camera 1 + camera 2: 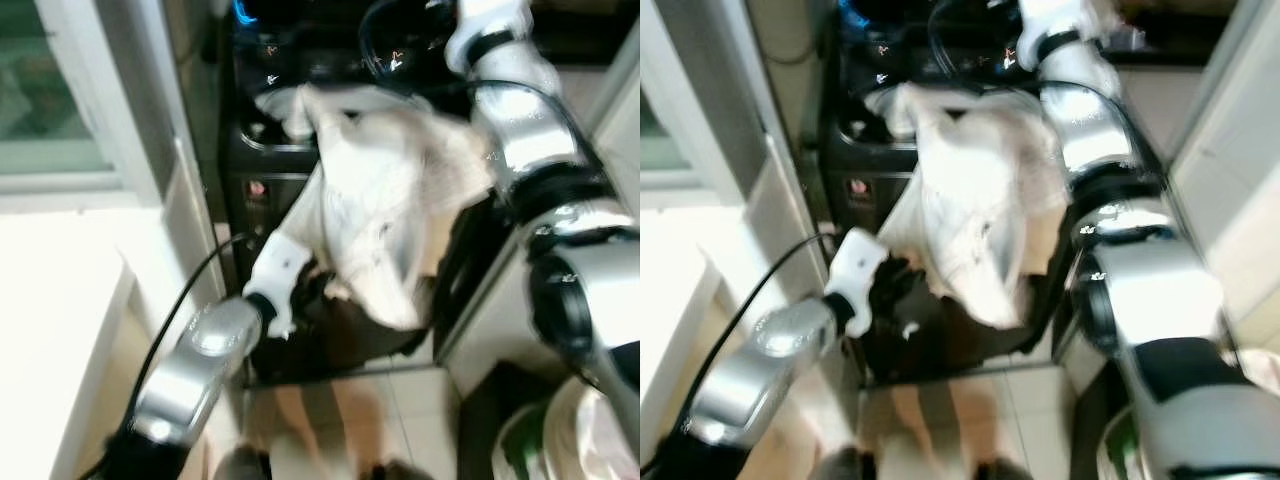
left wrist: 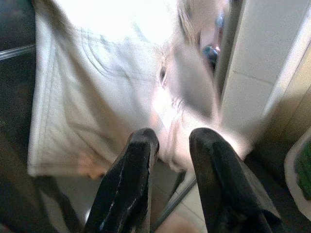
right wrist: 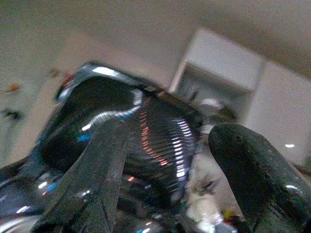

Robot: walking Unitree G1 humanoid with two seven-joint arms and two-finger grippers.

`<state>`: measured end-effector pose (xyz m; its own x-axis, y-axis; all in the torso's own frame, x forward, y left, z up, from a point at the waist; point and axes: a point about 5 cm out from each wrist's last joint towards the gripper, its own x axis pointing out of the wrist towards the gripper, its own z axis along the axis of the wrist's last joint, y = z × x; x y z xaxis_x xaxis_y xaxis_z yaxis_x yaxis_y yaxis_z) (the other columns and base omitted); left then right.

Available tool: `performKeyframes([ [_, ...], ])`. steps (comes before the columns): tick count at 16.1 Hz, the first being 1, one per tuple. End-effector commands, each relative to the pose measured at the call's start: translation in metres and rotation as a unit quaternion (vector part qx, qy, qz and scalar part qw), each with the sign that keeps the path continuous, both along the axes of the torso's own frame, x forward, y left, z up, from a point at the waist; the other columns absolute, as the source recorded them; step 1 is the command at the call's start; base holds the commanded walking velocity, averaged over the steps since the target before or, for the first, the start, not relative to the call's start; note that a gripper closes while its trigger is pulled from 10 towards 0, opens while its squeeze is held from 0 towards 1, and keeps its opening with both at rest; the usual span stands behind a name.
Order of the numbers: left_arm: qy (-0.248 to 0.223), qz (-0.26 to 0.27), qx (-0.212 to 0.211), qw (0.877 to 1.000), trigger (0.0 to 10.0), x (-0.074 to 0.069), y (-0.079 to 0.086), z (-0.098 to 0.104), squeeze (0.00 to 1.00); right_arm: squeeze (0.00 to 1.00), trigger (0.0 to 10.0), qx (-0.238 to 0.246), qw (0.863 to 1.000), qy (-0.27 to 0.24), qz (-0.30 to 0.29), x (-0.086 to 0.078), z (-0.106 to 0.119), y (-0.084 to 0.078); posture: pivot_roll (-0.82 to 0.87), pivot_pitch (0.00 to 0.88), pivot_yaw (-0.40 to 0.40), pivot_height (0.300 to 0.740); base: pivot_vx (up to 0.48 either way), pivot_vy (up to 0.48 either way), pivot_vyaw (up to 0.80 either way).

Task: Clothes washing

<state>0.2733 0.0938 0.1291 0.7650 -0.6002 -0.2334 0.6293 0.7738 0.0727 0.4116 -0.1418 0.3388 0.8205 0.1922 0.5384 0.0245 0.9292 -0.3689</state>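
Two arms are in view before a black washing machine [image 1: 262,165]. At far left stands a white window frame [image 1: 90,120], with a pale counter surface [image 1: 50,320] below it. The left arm rises from the lower left, a black cable [image 1: 175,310] running along it, and the left gripper [image 2: 170,145] sits at the lower edge of a cream garment [image 1: 375,220]; in the left wrist view its two black fingers [image 2: 133,174] stand slightly apart with the cloth just beyond the tips, holding nothing. The garment hangs in the middle, draped down from the machine's top opening across its dark front. The right arm reaches up along the right side to the machine top; the right gripper [image 3: 160,165] shows its fingers spread wide against a glossy dark surface [image 3: 121,131], empty. At the lower right corner lies a pale basket [image 1: 590,430]. The floor is tiled [image 1: 400,400].
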Motion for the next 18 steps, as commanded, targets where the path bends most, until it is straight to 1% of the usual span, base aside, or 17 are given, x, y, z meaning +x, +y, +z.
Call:
performKeyframes([
  [1,0.007,0.021,0.021,1.000,10.0,0.003,0.004,-0.009,0.00,0.00,10.0,-0.018,0.999,0.040,-0.013,0.005,-0.022,0.003,-0.08,0.000,0.017,0.726,0.000,0.000,0.00],
  [2,0.003,0.027,0.035,0.999,10.0,0.006,0.003,-0.012,0.00,0.00,10.0,-0.003,0.998,0.063,-0.025,0.007,-0.025,0.000,-0.08,0.000,0.013,0.726,0.000,0.000,0.00],
  [3,-0.007,0.032,0.036,0.999,10.0,0.007,0.003,-0.010,0.00,0.00,10.0,0.024,0.997,0.069,-0.018,0.008,-0.026,-0.002,-0.08,0.000,0.016,0.726,0.000,0.000,0.00],
  [4,-0.021,0.067,0.027,0.997,10.0,0.012,0.006,-0.007,0.00,0.00,10.0,0.042,0.997,0.064,0.000,0.005,-0.034,-0.003,-0.08,0.000,0.014,0.726,0.000,0.000,0.00],
  [5,-0.027,0.085,0.015,0.996,10.0,0.014,0.008,-0.005,0.00,0.00,10.0,0.054,0.997,0.060,0.007,0.003,-0.042,-0.004,-0.08,0.000,0.011,0.726,0.000,0.000,0.00],
  [6,-0.042,0.125,-0.016,0.991,10.0,0.017,0.012,-0.001,0.00,0.00,10.0,0.066,0.997,0.042,0.015,-0.006,-0.063,-0.006,-0.08,0.000,0.010,0.726,0.000,0.000,0.00],
  [7,-0.048,0.147,-0.033,0.987,10.0,0.018,0.015,0.001,0.00,0.00,10.0,0.059,0.998,0.025,0.018,-0.016,-0.080,-0.005,-0.09,0.000,0.009,0.726,0.000,0.000,0.00],
  [8,-0.055,0.160,-0.045,0.985,10.0,0.019,0.016,0.003,0.00,0.00,10.0,0.071,0.997,0.025,0.017,-0.026,-0.096,-0.006,-0.09,0.000,0.009,0.726,0.000,0.000,0.00],
  [9,-0.058,0.162,-0.048,0.984,10.0,0.019,0.016,0.004,0.00,0.00,10.0,0.084,0.996,0.034,0.015,-0.035,-0.112,-0.007,-0.10,0.000,0.010,0.726,0.000,0.000,0.00],
  [10,-0.062,0.160,-0.043,0.984,10.0,0.019,0.015,0.004,0.00,0.00,10.0,0.094,0.995,0.044,0.012,-0.043,-0.125,-0.008,-0.10,0.000,0.010,0.726,0.000,0.000,0.00],
  [11,-0.080,0.165,-0.044,0.982,10.0,0.020,0.014,0.008,0.00,0.00,10.0,0.109,0.991,0.075,-0.004,-0.060,-0.154,-0.013,-0.10,0.000,0.014,0.726,0.000,0.000,0.00],
  [12,-0.095,0.174,-0.051,0.979,10.0,0.021,0.014,0.013,0.00,0.00,10.0,0.115,0.988,0.105,-0.019,-0.073,-0.175,-0.018,-0.11,0.000,0.015,0.726,0.000,-0.262,0.00],
  [13,-0.096,0.178,-0.059,0.978,10.0,0.022,0.014,0.014,0.00,0.00,10.0,0.115,0.987,0.108,-0.019,-0.076,-0.176,-0.019,-0.11,0.000,0.015,0.726,0.000,-0.262,0.00],
  [15,-0.102,0.185,-0.064,0.975,10.0,0.024,0.014,0.015,0.00,0.00,10.0,0.123,0.983,0.134,-0.031,-0.080,-0.184,-0.025,-0.11,0.000,0.016,0.726,0.000,-0.469,0.00],
  [16,-0.107,0.188,-0.063,0.974,10.0,0.026,0.014,0.016,0.00,0.00,10.0,0.119,0.981,0.149,-0.033,-0.081,-0.189,-0.028,-0.12,0.000,0.014,0.726,0.000,-0.472,0.00],
  [17,-0.116,0.202,-0.062,0.970,10.0,0.027,0.016,0.017,0.00,0.00,10.0,0.115,0.978,0.172,-0.030,-0.086,-0.196,-0.027,-0.11,0.000,0.011,0.726,0.000,-0.469,0.00],
  [18,-0.114,0.219,-0.068,0.967,10.0,0.028,0.019,0.016,0.00,0.00,10.0,0.119,0.975,0.189,-0.024,-0.090,-0.202,-0.026,-0.11,0.000,0.008,0.726,0.244,-0.412,0.00],
])
